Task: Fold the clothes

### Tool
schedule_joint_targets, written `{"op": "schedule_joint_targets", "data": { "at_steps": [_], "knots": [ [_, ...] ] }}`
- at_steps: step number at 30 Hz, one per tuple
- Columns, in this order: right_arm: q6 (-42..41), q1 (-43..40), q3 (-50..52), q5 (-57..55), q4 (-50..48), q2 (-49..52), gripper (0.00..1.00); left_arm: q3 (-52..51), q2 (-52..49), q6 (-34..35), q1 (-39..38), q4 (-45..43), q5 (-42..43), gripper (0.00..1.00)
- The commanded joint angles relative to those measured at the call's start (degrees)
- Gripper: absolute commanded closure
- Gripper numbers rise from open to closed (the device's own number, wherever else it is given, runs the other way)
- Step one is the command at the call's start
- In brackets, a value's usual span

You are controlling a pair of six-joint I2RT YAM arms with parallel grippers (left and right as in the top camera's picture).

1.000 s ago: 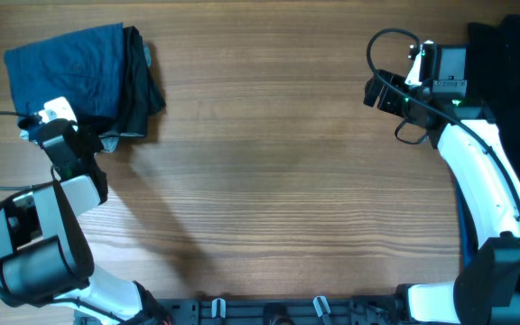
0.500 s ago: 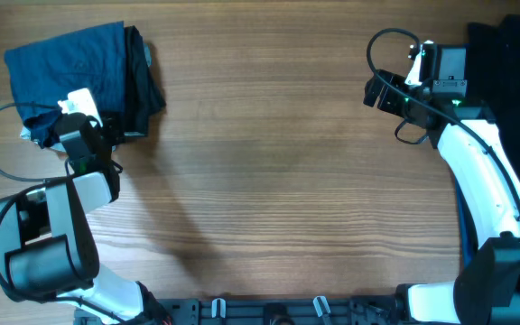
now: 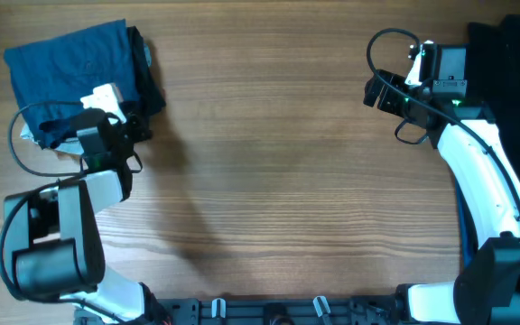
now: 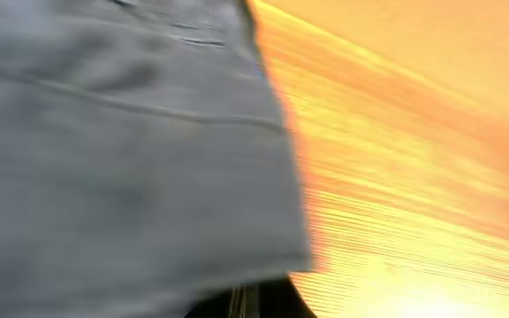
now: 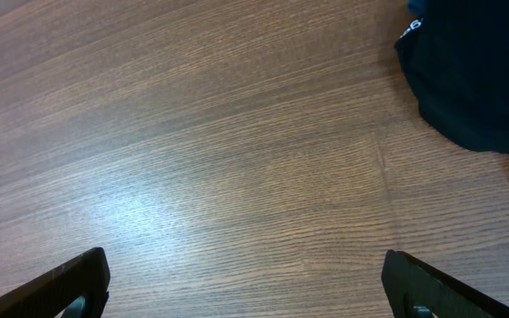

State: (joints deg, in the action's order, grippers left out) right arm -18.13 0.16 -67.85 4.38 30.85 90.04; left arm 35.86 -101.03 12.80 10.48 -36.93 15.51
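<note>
The clothes, folded blue denim shorts [image 3: 66,63], lie at the table's far left corner. In the left wrist view they fill the left side as blurred grey-blue cloth [image 4: 122,159]. My left gripper [image 3: 114,113] hangs over the front right corner of the stack. Its dark fingers [image 4: 254,305] show pressed together just under the cloth's edge, and I cannot tell whether they pinch any cloth. My right gripper [image 3: 376,90] is at the far right over bare wood. It stands wide open [image 5: 254,291], with nothing between its fingertips [image 5: 78,283].
A black garment [image 3: 147,81] lies under the shorts and sticks out along their right side. A black polo shirt [image 3: 513,72] with a small white logo lies at the table's right edge, its corner in the right wrist view [image 5: 475,71].
My left arm has swung to the right along the front edge of the shorts, from their left corner to their right corner. The right arm has not moved.
</note>
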Motion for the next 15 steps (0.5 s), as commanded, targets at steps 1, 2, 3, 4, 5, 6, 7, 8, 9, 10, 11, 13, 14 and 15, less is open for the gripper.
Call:
{"op": "schedule_joint_targets", "data": {
  "at_steps": [1,2,3,4,5,6,7,8,9,10,11,13,14,15],
  "knots": [
    [0.0,-0.2,0.3,-1.0,-0.2,0.5,0.01,-0.1,6.4,8.0,-0.5,1.2,9.5,0.92],
    [0.0,-0.2,0.3,-1.0,-0.1,0.5,0.0,-0.1,8.7,9.5,-0.5,1.9,11.6,0.93],
    [0.0,-0.2,0.3,-1.0,-0.2,0.5,0.0,-0.1,10.7,10.5,-0.5,2.0,12.4,0.93],
    [0.0,-0.2,0.3,-1.0,-0.2,0.5,0.0,-0.1,13.6,10.6,-0.5,2.0,12.5,0.92],
    [0.0,-0.2,0.3,-1.0,-0.1,0.5,0.0,-0.1,15.8,10.6,-0.3,2.0,12.0,0.91],
    [0.0,-0.2,0.3,-1.0,-0.2,0.5,0.0,-0.1,18.3,10.6,0.2,2.0,11.0,0.89],
    [0.0,-0.2,0.3,-1.0,-0.2,0.5,0.0,-0.1,20.6,10.6,1.2,2.0,9.4,0.88],
    [0.0,-0.2,0.3,-1.0,-0.1,0.5,0.0,-0.1,22.4,10.9,2.6,2.0,6.9,0.86],
    [0.0,-0.2,0.3,-1.0,-0.2,0.5,0.0,-0.1,23.3,12.2,4.0,2.0,4.7,0.86],
    [0.0,-0.2,0.3,-1.0,-0.1,0.5,0.0,-0.1,23.6,14.1,6.2,2.0,2.5,0.85],
    [0.0,-0.2,0.3,-1.0,-0.2,0.5,0.0,-0.1,23.4,15.4,8.0,1.9,1.4,0.85],
    [0.0,-0.2,0.3,-1.0,-0.1,0.5,0.0,-0.1,21.7,17.3,11.9,1.4,0.9,0.86],
    [0.0,-0.2,0.3,-1.0,-0.2,0.5,0.0,-0.1,19.8,17.7,13.9,0.2,0.9,0.86],
    [0.0,-0.2,0.3,-1.0,-0.1,0.5,0.0,-0.1,18.3,17.7,14.9,-1.2,0.9,0.86]
  ]
}}
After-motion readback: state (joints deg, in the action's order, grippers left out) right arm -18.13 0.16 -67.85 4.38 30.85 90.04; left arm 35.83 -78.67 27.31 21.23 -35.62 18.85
